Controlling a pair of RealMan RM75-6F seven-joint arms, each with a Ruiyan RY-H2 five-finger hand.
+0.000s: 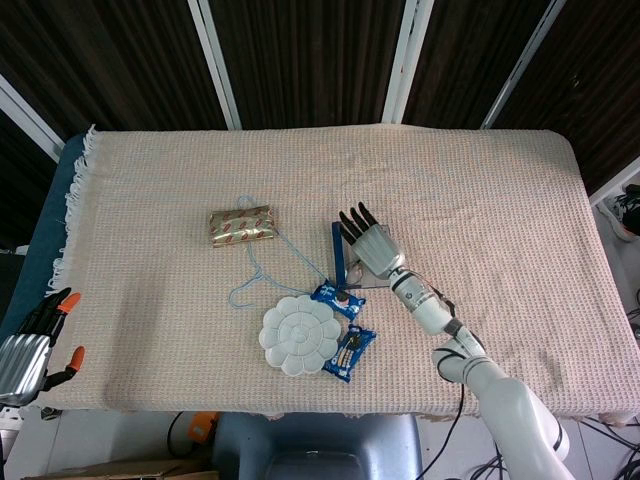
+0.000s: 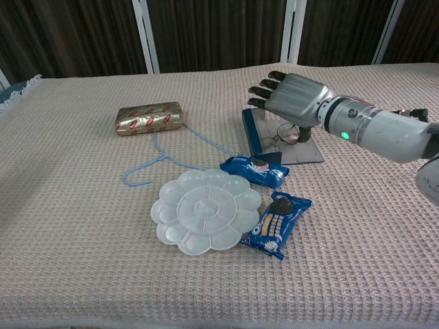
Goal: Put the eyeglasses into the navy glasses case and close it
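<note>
R arm reaches in from lower right, forearm angled up-left across the table. R hand palm down, fingers extended & slightly spread toward the left, holding nothing. L hand parked at far lower-left edge of head view, off the table, fingers loosely apart, holding nothing; L arm unseen

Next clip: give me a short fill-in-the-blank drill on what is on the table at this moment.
The navy glasses case lies ____, its lid upright.
The right hand hovers over the ____ in the case.
The gold packet sits beside a light blue ____.
The flower-shaped palette is ____ in colour.

Missing words: open; eyeglasses; clothes hanger; white
</note>
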